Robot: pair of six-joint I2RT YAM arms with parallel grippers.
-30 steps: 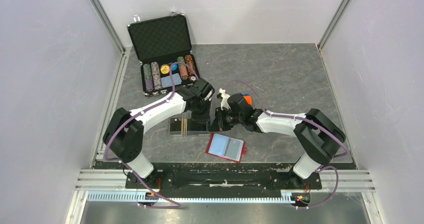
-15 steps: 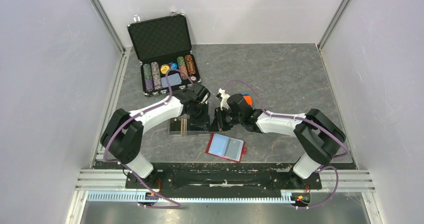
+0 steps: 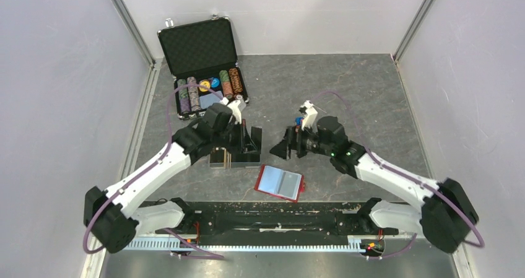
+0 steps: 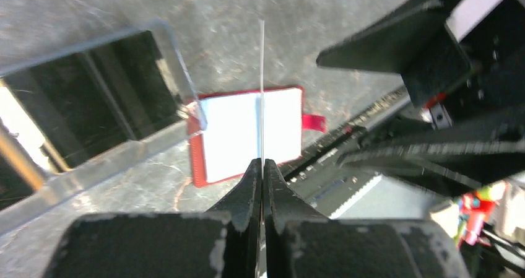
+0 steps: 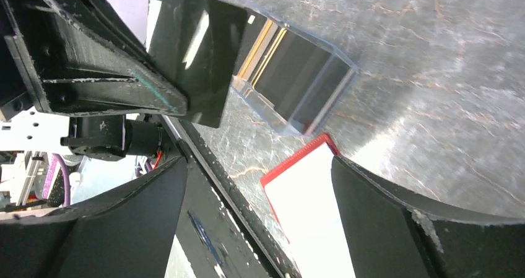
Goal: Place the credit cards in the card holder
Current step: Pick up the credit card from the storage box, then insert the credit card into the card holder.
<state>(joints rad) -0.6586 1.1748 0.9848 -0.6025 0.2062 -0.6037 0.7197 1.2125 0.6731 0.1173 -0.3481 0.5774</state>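
Observation:
My left gripper point(image 3: 249, 139) point(image 4: 262, 164) is shut on a credit card point(image 4: 262, 86), held upright and seen as a thin edge in the left wrist view. In the right wrist view the card's face point(image 5: 197, 55) looks dark. It hangs just above the right end of the clear card holder point(image 3: 230, 158) point(image 4: 99, 166) point(image 5: 309, 86). Orange-gold card edges point(image 5: 262, 41) stand inside the holder. My right gripper point(image 3: 283, 147) point(image 5: 260, 161) is open and empty, a little to the right of the card.
A red wallet point(image 3: 280, 182) point(image 4: 247, 135) point(image 5: 309, 191) lies open near the front edge, below both grippers. The black chip briefcase point(image 3: 204, 67) stands open at the back left, with rows of chips in it.
My right gripper opened, let go of the card and drew back to the right. My left gripper kept hold of the card and rose above the holder.

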